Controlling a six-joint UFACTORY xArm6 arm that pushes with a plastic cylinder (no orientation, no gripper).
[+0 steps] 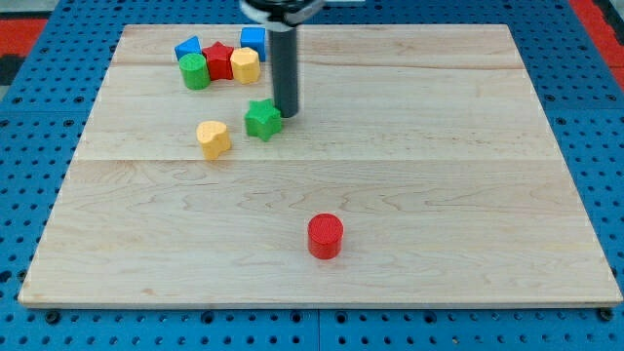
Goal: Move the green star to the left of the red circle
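my tip (286, 113) touches the small green star block (262, 119) at its upper right, upper middle of the wooden desk (468, 146); the red cylinder block (326, 236) sits well below. no gripper here, just a rod. an off-centre push could spin the star away, or into the yellow heart block (213, 137). counted: two green, two red, two yellow, two blue.

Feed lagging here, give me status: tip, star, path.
My tip touching green star, on its right. Red circle far below, toward view's bottom. Nothing between them.
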